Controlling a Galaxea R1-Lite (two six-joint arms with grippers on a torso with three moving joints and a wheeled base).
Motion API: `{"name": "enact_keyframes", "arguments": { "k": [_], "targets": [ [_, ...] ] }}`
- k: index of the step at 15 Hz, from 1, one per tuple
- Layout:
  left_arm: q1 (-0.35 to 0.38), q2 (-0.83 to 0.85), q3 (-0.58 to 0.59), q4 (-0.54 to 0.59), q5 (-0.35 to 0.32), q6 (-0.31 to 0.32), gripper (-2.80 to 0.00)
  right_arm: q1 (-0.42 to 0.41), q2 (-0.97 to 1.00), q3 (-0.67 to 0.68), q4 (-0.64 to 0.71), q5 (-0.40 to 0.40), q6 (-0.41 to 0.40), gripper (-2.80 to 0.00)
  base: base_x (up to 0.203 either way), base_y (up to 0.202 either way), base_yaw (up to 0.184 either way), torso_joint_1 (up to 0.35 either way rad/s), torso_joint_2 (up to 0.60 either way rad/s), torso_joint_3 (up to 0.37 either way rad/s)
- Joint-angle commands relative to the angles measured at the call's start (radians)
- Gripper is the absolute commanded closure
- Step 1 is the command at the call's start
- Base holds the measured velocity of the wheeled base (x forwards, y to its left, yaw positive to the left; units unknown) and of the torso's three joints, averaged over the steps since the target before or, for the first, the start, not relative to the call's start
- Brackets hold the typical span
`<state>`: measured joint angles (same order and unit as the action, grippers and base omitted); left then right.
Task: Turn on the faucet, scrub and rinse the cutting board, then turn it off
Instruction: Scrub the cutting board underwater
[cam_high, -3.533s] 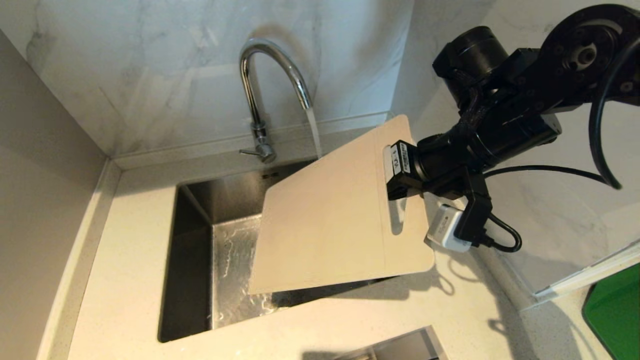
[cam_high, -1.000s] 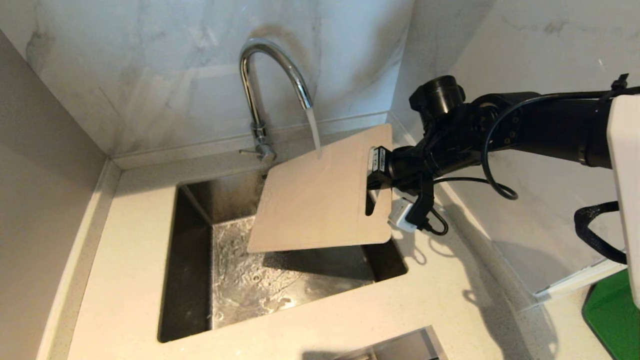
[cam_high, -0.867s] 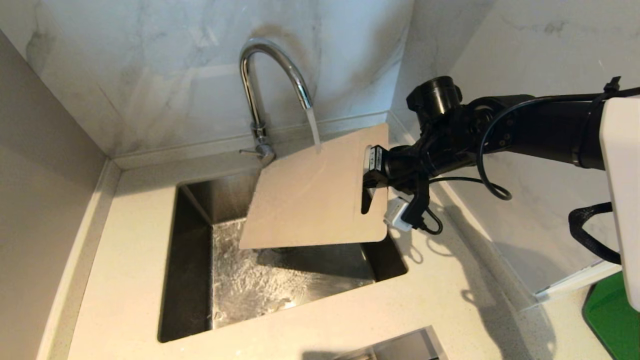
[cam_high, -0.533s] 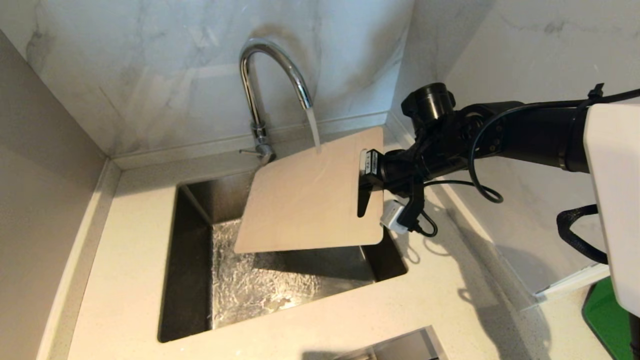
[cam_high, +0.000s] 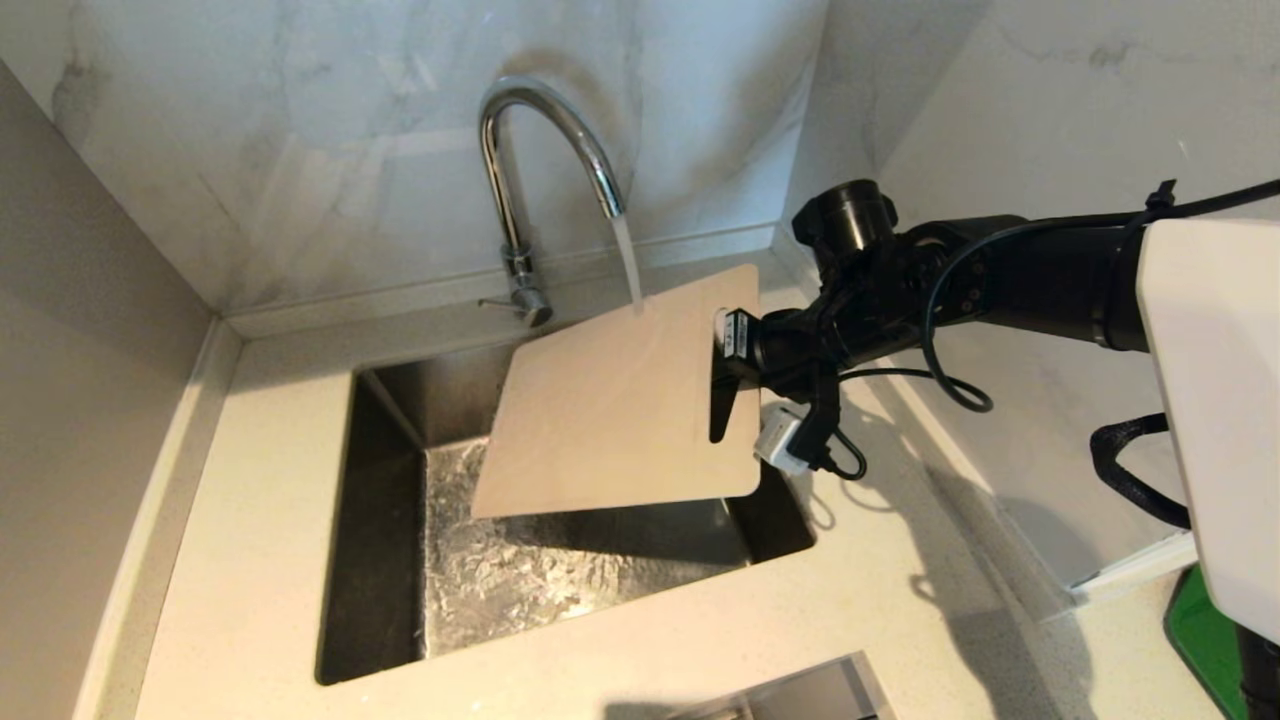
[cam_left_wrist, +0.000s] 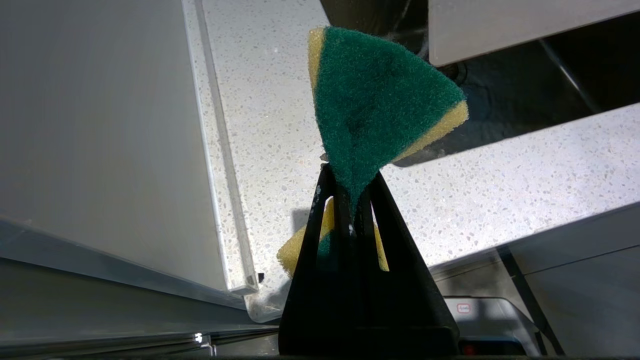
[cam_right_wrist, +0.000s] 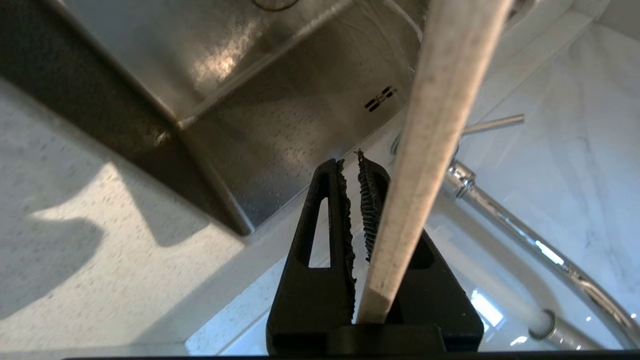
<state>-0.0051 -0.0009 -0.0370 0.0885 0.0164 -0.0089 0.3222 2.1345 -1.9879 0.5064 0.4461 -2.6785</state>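
The chrome faucet (cam_high: 545, 130) stands behind the sink (cam_high: 380, 520), and water (cam_high: 628, 265) runs from its spout. The stream lands on the far edge of the beige cutting board (cam_high: 610, 410), which hangs tilted over the sink. My right gripper (cam_high: 735, 350) is shut on the board's slotted end. In the right wrist view the cutting board (cam_right_wrist: 425, 150) runs edge-on past the right gripper (cam_right_wrist: 352, 165), with the faucet (cam_right_wrist: 525, 235) behind it. My left gripper (cam_left_wrist: 350, 172) is outside the head view and shut on a green-and-yellow sponge (cam_left_wrist: 375, 100). The faucet's lever (cam_high: 497, 304) points left.
Marble walls close in behind the sink and on the right, forming a corner near my right arm. Pale speckled counter (cam_high: 250, 480) surrounds the sink. A green object (cam_high: 1215, 630) lies at the lower right. A grey, box-like object shows at the near edge of the view.
My right arm has come down and carried the board left, under the stream. Over the last second it drifted a little further left. Water keeps running.
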Motion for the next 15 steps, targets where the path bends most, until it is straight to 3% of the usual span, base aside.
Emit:
{"name": "enact_keyframes", "arguments": {
  "k": [1,10,15],
  "targets": [
    [0.001,-0.001,0.0,0.0,0.001,0.0,0.0,0.006,0.012,0.0,-0.003,0.003,-0.015,0.0,0.0,0.0,0.0,0.0,0.0,0.0],
    [0.001,-0.001,0.0,0.0,0.001,0.0,0.0,0.031,0.031,0.0,-0.117,0.027,0.049,0.0,0.0,0.0,0.0,0.0,0.0,0.0],
    [0.001,-0.001,0.0,0.0,0.001,0.0,0.0,0.041,0.035,0.0,-0.114,0.04,0.055,0.0,0.0,0.0,0.0,0.0,0.0,0.0]
  ]
}}
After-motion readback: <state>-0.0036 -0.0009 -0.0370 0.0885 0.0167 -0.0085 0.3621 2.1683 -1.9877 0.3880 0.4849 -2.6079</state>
